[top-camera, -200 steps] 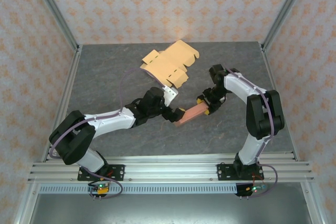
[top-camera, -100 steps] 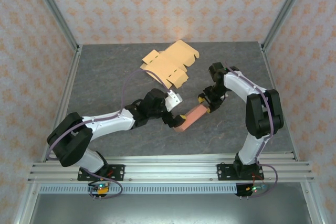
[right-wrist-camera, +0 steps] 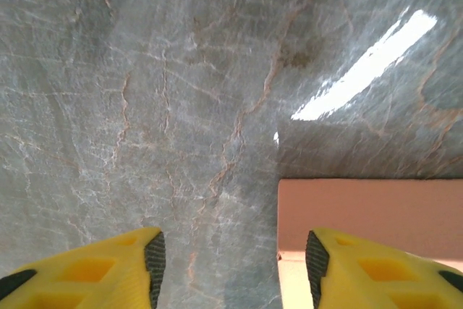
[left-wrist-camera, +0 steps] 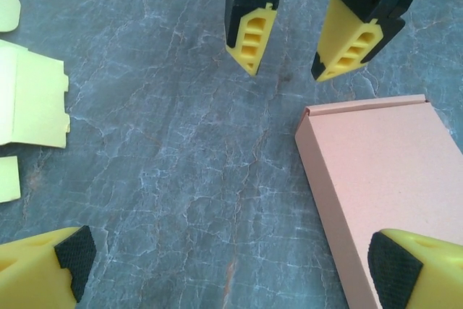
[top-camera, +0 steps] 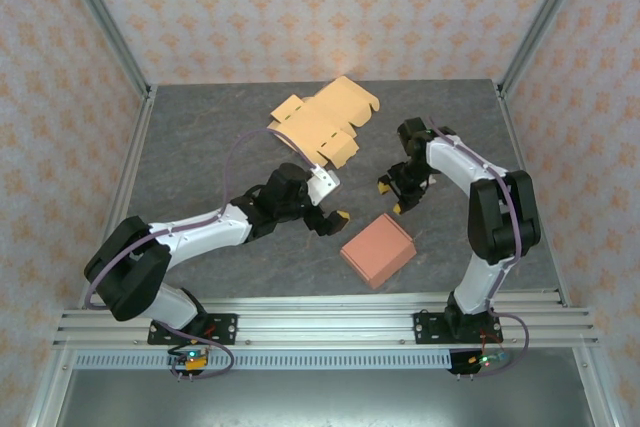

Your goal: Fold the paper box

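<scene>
The folded pink paper box [top-camera: 378, 249] lies flat on the grey table, free of both grippers. My left gripper [top-camera: 330, 219] hovers just left of it, open wide, with bare table between its fingers [left-wrist-camera: 231, 265]; the box [left-wrist-camera: 391, 171] reaches under its right pad [left-wrist-camera: 394, 269]. My right gripper [top-camera: 400, 195] hangs just beyond the box's far corner, open and holding nothing. In the left wrist view the right gripper [left-wrist-camera: 304, 41] points down at the table past the box's far edge. The right wrist view has the box [right-wrist-camera: 369, 211] beside its right finger, a corner reaching into the gap of the gripper [right-wrist-camera: 231, 265].
Flat tan cardboard blanks [top-camera: 322, 122] lie overlapped at the back middle of the table, just beyond the left arm's wrist; their edges [left-wrist-camera: 32, 99] reach into the left wrist view. Metal frame rails border the table [top-camera: 200, 147] on the left, right and front.
The box was up off the table between the two grippers; it now lies flat, nearer the front edge. The right jaws widened and the left gripper barely moved.
</scene>
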`<state>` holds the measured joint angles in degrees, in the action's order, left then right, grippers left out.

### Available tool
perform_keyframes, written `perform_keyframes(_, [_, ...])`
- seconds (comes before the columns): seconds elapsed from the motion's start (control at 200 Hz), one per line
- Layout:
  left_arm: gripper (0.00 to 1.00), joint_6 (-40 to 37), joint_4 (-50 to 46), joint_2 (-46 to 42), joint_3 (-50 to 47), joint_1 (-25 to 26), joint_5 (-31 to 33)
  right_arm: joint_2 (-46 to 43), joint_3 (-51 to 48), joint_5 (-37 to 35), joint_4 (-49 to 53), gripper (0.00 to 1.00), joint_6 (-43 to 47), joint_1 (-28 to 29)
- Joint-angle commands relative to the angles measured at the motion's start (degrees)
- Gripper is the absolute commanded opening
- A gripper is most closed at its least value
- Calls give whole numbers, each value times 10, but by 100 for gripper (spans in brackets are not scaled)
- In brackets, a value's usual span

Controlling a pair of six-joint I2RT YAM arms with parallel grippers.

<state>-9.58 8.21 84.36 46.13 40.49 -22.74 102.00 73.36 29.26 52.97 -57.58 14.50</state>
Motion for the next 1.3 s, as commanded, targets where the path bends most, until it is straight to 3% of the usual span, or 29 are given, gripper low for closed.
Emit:
perform_keyframes(0.0, [100, 17, -61, -11, 32, 1, -7, -34, 11, -39, 15, 60, 96, -9])
perform_keyframes(0.115, [100, 12, -114, -15, 46, 37, 3, -71, -20, -16, 4, 64, 193, -25])
perform_keyframes(0.245, [100, -63, -137, -41, 19, 94, 14, -132, -70, -27, 16, 67, 275, -33])
perform_keyframes(0.38, [100, -182, -121, -59, -24, 127, 12, -177, -133, -22, 13, 71, 298, -33])
perform_keyframes(0.516, [100, -221, -163, -22, 3, 132, 47, -184, -192, 27, -18, 72, 292, -33])
perform_keyframes(0.641, [100, -257, -142, 13, -7, 141, 86, -196, -233, 61, -65, 76, 296, -33])
perform_keyframes(0.741, [100, -255, -102, 32, -14, 141, 102, -196, -247, 95, -97, 77, 292, -33])
perform_keyframes(0.926, [100, -225, -30, 69, -17, 123, 197, -197, -274, 142, -168, 77, 226, -24])
perform_keyframes(1.101, [100, -197, -25, 57, -20, 72, 141, -163, -247, 134, -261, 76, 189, -19])
perform_keyframes(1.296, [100, -156, -51, 14, -28, 54, 110, -110, -150, 100, -231, 77, 209, -20])
